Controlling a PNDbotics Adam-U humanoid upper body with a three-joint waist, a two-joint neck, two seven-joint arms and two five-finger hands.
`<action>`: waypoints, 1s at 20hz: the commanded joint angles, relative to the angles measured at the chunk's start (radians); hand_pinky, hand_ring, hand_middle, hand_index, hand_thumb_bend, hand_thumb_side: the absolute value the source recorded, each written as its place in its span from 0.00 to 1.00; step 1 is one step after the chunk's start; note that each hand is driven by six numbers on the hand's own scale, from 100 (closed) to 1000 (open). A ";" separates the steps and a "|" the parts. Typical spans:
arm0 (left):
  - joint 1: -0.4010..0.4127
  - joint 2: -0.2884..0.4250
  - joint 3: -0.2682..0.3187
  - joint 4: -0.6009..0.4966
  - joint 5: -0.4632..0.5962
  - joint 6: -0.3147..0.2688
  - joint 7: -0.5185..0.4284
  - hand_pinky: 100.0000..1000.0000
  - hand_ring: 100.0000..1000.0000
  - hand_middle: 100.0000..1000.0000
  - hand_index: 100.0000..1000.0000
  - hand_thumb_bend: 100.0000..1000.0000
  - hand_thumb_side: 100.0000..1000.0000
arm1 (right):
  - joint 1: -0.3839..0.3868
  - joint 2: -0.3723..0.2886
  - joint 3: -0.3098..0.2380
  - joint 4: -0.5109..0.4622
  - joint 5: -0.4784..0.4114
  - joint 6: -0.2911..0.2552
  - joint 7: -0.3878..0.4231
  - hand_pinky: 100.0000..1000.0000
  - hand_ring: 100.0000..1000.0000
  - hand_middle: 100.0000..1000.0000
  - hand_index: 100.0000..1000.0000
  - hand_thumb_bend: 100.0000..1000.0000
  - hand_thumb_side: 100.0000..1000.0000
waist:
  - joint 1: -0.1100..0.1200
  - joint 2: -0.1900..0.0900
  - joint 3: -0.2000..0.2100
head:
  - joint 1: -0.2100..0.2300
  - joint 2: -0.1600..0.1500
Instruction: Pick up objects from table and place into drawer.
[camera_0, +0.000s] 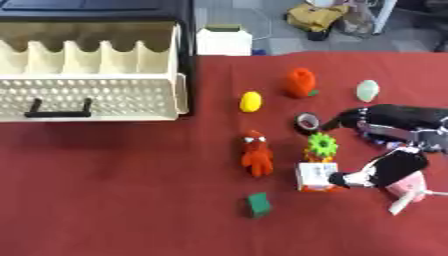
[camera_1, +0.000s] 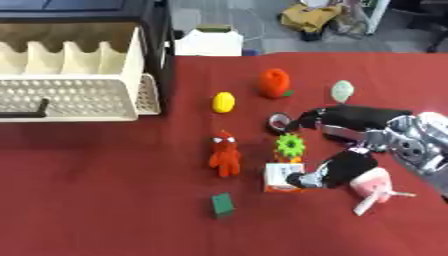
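My right hand (camera_0: 395, 150) comes in from the right and is open. Its upper fingers (camera_0: 350, 118) stretch toward a dark tape roll (camera_0: 307, 122), and its thumb (camera_0: 350, 177) touches a small white box (camera_0: 312, 176). A green flower-shaped toy (camera_0: 322, 145) stands in the gap between them. Spread over the red table are a yellow lemon (camera_0: 251, 101), an orange fruit (camera_0: 300, 82), a pale green egg (camera_0: 367, 90), a red figure (camera_0: 256, 155) and a green block (camera_0: 258, 204). The cream perforated drawer (camera_0: 87, 97) stands pulled out at the upper left. My left hand does not show.
A pink object with a white stick (camera_1: 374, 186) lies under my right wrist. The drawer sits in a black cabinet (camera_0: 187, 30). A white box (camera_0: 224, 41) stands beyond the table's far edge. Bare red cloth (camera_0: 114, 190) fills the front left.
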 joint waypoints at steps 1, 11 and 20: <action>-0.016 0.016 0.005 -0.012 0.006 0.002 -0.001 0.00 0.00 0.00 0.83 0.38 1.00 | -0.017 -0.015 -0.005 0.005 -0.009 0.007 0.000 0.79 0.92 0.82 0.97 0.36 0.64 | -0.001 -0.016 0.000 | -0.003 -0.013; -0.013 0.015 0.005 -0.012 0.007 -0.001 -0.005 0.00 0.00 0.00 0.81 0.36 1.00 | -0.017 -0.011 0.001 0.001 0.013 0.033 -0.026 0.77 0.88 0.63 0.91 0.34 0.64 | -0.003 -0.013 0.001 | -0.004 -0.013; -0.009 0.017 0.007 -0.012 0.007 0.000 -0.006 0.00 0.00 0.00 0.81 0.36 1.00 | 0.012 -0.026 -0.025 -0.016 0.036 0.045 -0.039 0.77 0.88 0.65 0.91 0.33 0.65 | -0.004 -0.013 -0.005 | -0.003 -0.011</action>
